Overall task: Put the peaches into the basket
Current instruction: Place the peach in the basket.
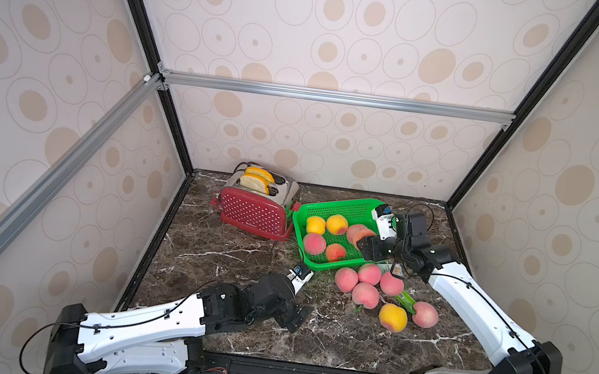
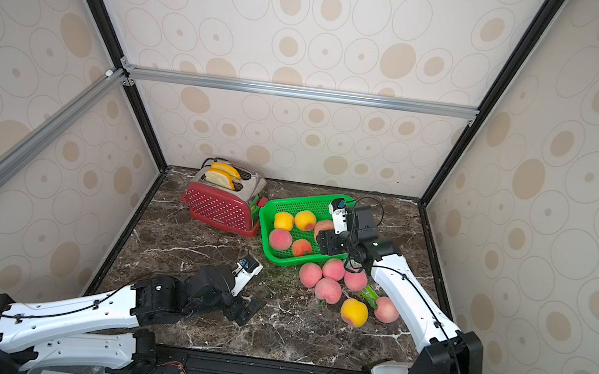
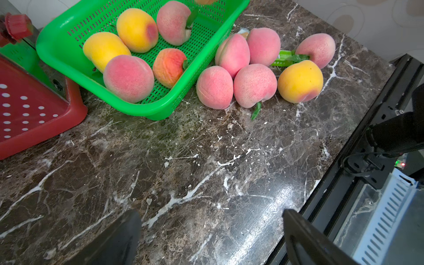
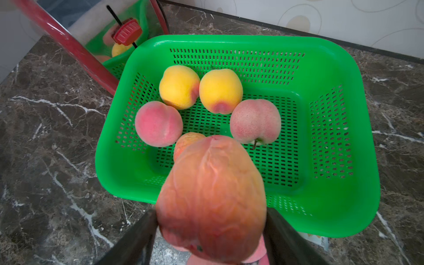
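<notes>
The right hand [image 4: 211, 212] is closed on an orange-red peach [image 4: 211, 183], with 1 finger against each flank. It holds the fruit in the air over the near rim of the green basket [image 4: 229, 39]. Inside the basket lie 5 peaches [image 4: 179, 87]: 2 yellow, 2 pink and 1 orange-red, the last partly hidden behind the held fruit. Another 6 peaches [image 3: 254, 85] sit clustered on the table [image 3: 206, 160] just beside the basket, 5 pink and 1 yellow.

The left hand [image 3: 211, 214] is spread wide and empty above bare table, well apart from the fruit.

The peaches look light and round, so likely to roll. The held one's wrinkled skin suggests it gives a little. The best grip is probably across the widest middle, clear of leaves.
</notes>
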Action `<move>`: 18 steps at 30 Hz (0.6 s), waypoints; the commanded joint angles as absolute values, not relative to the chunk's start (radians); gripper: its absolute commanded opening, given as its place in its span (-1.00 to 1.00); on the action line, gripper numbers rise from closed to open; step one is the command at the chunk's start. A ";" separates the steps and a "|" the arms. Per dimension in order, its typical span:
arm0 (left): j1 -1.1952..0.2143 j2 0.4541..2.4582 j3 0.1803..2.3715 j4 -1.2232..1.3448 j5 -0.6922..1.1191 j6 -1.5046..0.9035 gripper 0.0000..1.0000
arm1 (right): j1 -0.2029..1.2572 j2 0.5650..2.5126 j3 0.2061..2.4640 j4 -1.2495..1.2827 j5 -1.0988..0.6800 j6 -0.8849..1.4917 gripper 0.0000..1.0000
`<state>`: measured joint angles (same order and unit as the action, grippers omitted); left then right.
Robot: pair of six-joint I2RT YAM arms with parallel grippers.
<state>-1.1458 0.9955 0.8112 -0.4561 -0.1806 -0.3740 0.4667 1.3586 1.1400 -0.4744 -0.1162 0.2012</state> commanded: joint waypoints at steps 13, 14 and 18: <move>-1.155 1.090 0.882 -0.376 -0.152 -0.316 0.98 | 0.417 1.505 1.123 -0.389 -0.145 0.158 0.49; -1.155 1.092 0.881 -0.372 -0.150 -0.316 0.98 | 0.416 1.512 1.122 -0.386 -0.142 0.157 0.50; -1.155 1.102 0.875 -0.367 -0.127 -0.309 0.98 | 0.410 1.542 1.115 -0.374 -0.136 0.150 0.49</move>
